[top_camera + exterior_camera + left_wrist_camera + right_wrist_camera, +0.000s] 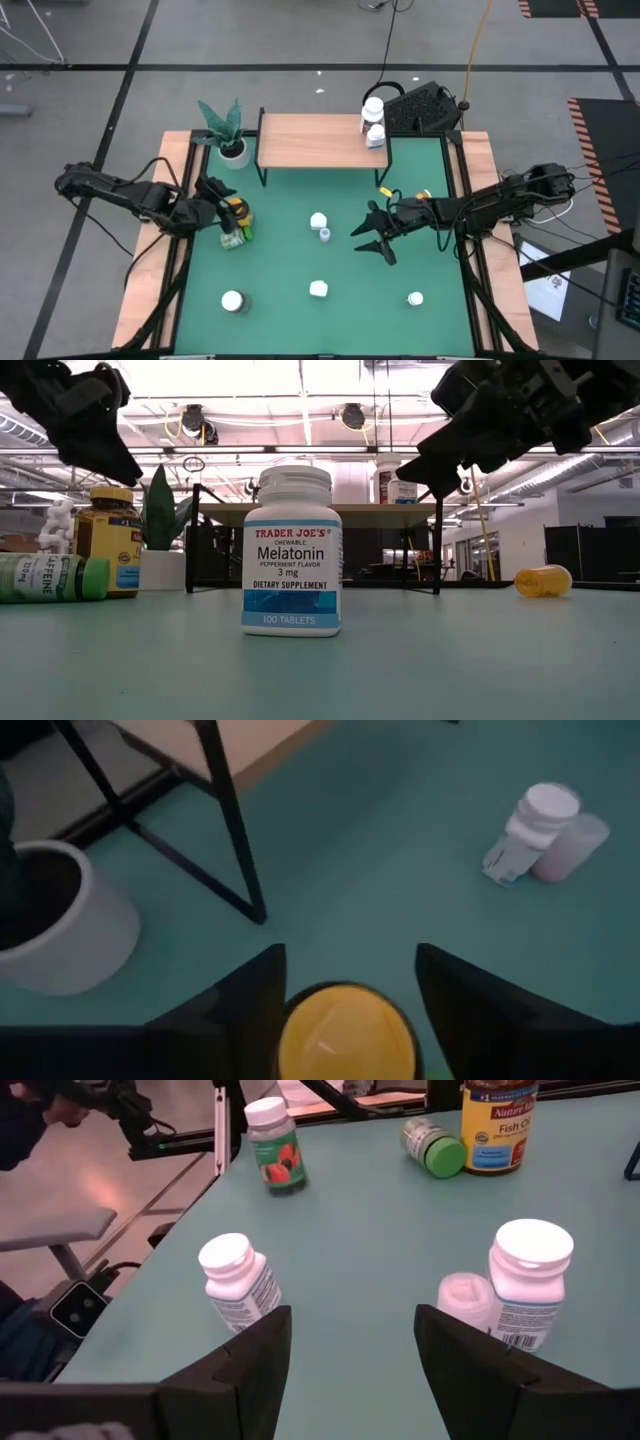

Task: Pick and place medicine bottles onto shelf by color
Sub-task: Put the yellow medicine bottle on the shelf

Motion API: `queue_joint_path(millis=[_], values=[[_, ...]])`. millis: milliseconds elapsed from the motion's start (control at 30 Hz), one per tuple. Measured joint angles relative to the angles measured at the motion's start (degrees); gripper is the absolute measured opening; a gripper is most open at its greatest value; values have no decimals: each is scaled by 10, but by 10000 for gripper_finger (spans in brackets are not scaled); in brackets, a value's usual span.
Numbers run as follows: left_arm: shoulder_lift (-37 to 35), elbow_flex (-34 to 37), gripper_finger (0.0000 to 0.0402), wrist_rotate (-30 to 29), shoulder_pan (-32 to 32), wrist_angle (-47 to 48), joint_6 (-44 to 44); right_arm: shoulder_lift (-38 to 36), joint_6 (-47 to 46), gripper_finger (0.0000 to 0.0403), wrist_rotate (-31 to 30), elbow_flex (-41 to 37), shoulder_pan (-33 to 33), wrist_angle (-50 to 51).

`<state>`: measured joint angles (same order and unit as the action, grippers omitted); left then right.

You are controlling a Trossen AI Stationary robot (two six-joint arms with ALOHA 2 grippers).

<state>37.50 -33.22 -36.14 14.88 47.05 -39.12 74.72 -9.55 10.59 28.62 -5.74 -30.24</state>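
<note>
L claw (pixel 345 990) open astride amber btl's yellow cap (pixel 345 1035); R claw (pixel 350 1350) open, empty.

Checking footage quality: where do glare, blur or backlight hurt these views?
Low view: bright ceiling lights silhouette both arms, yet the melatonin bottle label reads sharply. Left wrist view: soft overall, with the white-capped bottle blurred. High view: even light, no harsh glare.

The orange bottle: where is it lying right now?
In the high view the orange bottle lies on the table's right side, just in front of the shelf's right end, behind the right gripper. The low view shows it on its side.
</note>
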Motion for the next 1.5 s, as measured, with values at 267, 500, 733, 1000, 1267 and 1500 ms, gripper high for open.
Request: queue_joint_path(millis=[267, 500, 733, 1000, 1267, 1500], values=[[0, 1, 336, 26, -11, 16, -4, 0, 13, 208, 0, 0, 0, 0], [35, 1, 351, 56, -10, 47, -34, 0, 27, 208, 0, 0, 0, 1], [101, 0, 351, 45, -10, 53, -58, 0, 29, 208, 0, 0, 0, 1], [137, 0, 262, 39, -10, 2, 13, 0, 34, 208, 0, 0, 0, 1], [138, 1, 211, 40, -10, -38, 64, 0, 44, 208, -3, 0, 0, 0], [139, -43, 224, 70, -9, -51, 94, 0, 75, 208, -3, 0, 0, -51]])
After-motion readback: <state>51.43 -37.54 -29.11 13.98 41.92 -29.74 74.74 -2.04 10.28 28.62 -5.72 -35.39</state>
